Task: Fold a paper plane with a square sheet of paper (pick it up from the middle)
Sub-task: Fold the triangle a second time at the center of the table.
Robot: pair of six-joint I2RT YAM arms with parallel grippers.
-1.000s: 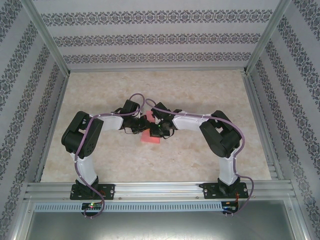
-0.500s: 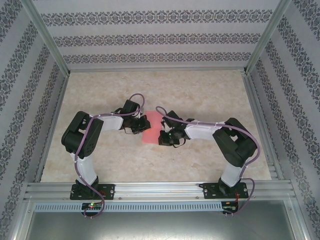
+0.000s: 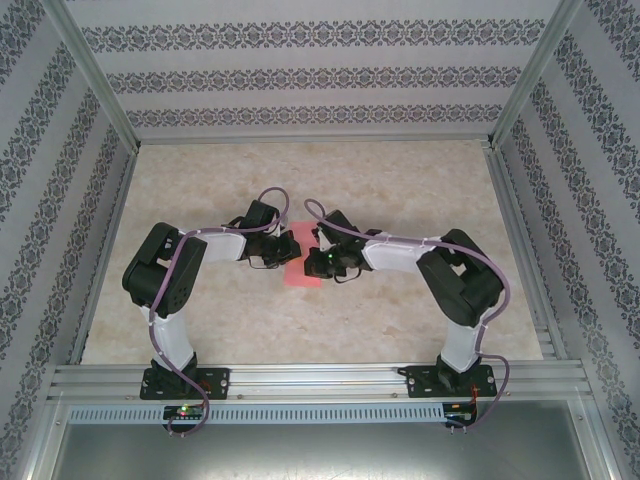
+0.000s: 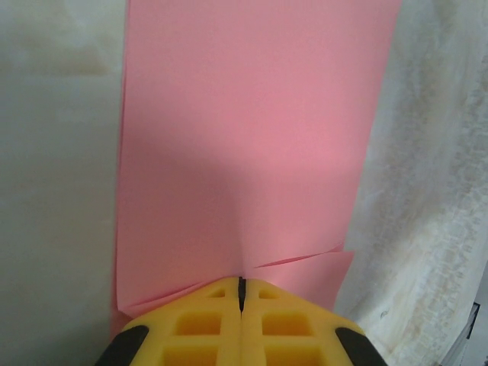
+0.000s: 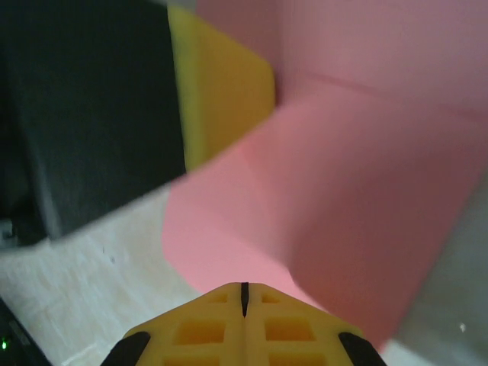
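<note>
Right claw (image 5: 244,290) swung back against pink sheet (image 4: 252,137), closed, left claw (image 4: 241,284) pinching sheet's edge

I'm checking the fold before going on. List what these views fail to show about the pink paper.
Top view: the left gripper and right gripper cover part of the paper; its outline is partly hidden.
Left wrist: top edge cuts off the paper's far end; whether the shut left gripper pinches it is unclear.
Right wrist: blurred; the right gripper covers the paper's nearest part.
</note>
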